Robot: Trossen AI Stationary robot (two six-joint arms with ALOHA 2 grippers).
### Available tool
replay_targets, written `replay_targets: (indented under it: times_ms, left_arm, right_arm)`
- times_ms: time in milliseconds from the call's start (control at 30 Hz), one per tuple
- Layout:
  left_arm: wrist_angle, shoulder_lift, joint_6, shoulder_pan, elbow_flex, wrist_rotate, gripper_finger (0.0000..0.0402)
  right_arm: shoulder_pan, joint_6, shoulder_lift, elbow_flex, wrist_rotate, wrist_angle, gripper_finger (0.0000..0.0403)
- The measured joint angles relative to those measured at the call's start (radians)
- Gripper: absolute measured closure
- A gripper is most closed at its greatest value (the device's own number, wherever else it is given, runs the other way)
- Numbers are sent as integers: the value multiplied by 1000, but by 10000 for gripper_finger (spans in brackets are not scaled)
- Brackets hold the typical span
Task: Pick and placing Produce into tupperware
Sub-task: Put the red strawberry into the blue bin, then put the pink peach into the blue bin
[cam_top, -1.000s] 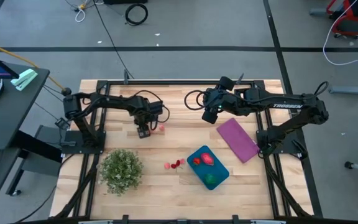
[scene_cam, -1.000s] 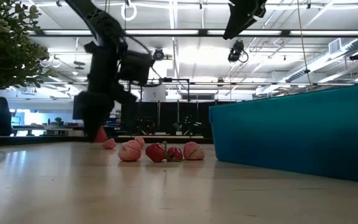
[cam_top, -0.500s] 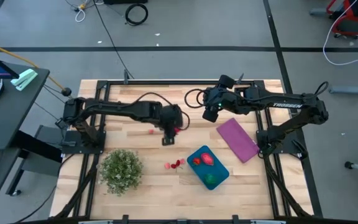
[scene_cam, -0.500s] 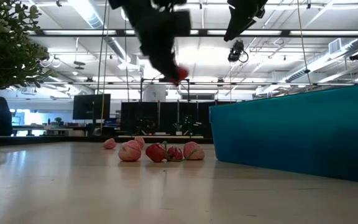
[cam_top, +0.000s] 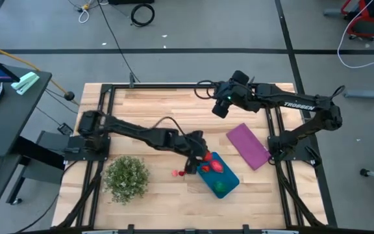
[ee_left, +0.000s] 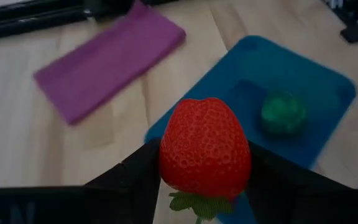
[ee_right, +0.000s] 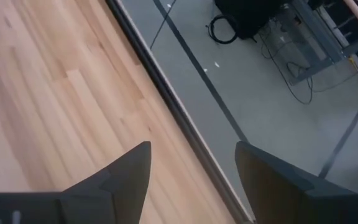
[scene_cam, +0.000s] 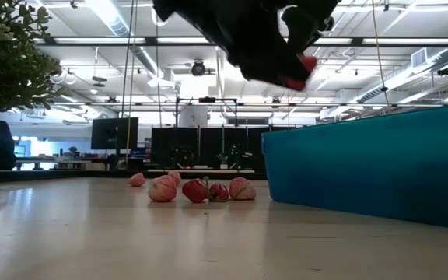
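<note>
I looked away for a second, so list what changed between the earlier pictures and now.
The left claw carried a red strawberry from the table's far left part across to the far edge of the teal tupperware, still clamped on it. The right claw drew back slightly toward the far edge. The loose produce, purple rectangle and plant stayed put.

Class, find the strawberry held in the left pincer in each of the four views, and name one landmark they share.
High view: strawberry at the tupperware's edge.
Low view: top centre-right, red, in the left pincer, above the tupperware.
Left wrist view: centre, held over the tupperware.
Right wrist view: not in it.
Shared landmark: the tupperware.
</note>
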Motion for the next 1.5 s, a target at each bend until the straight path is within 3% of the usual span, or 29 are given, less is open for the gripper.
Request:
replay_targets:
  times_ms: [133, 467, 633, 933, 1167, 1333, 1500]
  left_arm:
    - [105, 93, -13, -1, 34, 1, 209]
    - [114, 229, -138, 2, 115, 38, 192]
    - [89, 232, -223, 8, 112, 56, 200]
    - [74, 232, -215, 7, 112, 58, 152]
    - [42, 221, -129, 20, 143, 48, 152]
    - [-191, 188, -57, 44, 274, 43, 168]
    - [-664, 187, 36, 80, 506, 29, 182]
  right_arm:
    - [-20, 7, -1, 0, 0, 8, 160]
    - [-32, 7, -2, 0, -1, 10, 160]
    - [-31, 7, -2, 0, 0, 10, 160]
    - [-31, 7, -3, 0, -1, 10, 160]
    - [-31, 7, -3, 0, -1, 9, 160]
    - [-31, 11, -3, 0, -10, 5, 160]
    - [-28, 39, -3, 0, -97, -15, 160]
